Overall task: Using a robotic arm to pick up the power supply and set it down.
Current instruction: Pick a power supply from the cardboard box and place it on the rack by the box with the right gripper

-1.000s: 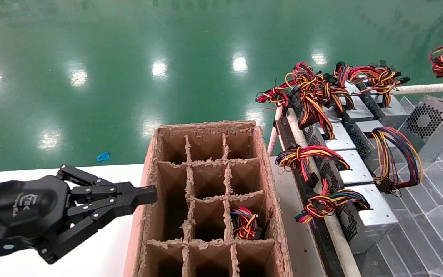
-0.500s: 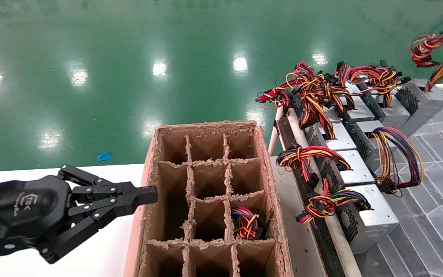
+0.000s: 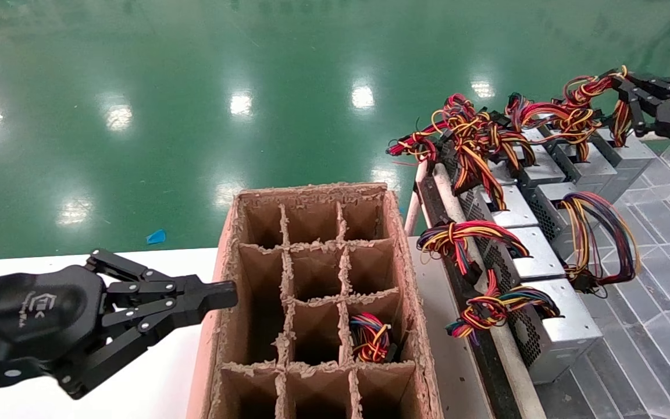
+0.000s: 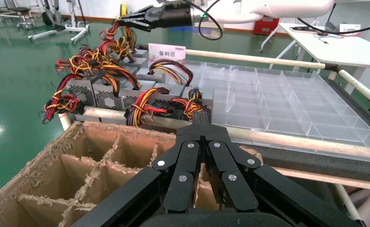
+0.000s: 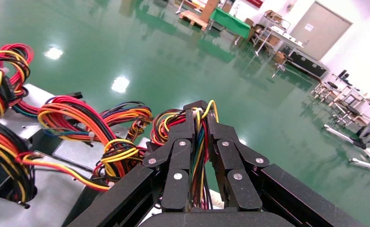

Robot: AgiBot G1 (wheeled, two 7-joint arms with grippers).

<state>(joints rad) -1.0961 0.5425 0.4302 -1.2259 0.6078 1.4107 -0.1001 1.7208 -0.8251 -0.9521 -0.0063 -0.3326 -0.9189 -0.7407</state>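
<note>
Grey sheet metal marks the power supply, which is set at the far end of the row of units on the rack, directly below the right gripper. That gripper's black fingers are clamped together on the supply's red, yellow, orange and black wire bundle, whose strands are seen pinched between them in the right wrist view. The bundle is looped up from the box to the fingertips, and the neighbouring units' wires are heaped just beside the gripper, toward the carton. The white arm is seen reaching in from the right in the left wrist view.

The left gripper is held well apart from this, at the near left wall of the cardboard carton, its fingers pressed together on nothing, the tips at the carton's rim. One divider cell of the carton is occupied by a coil of wires.
</note>
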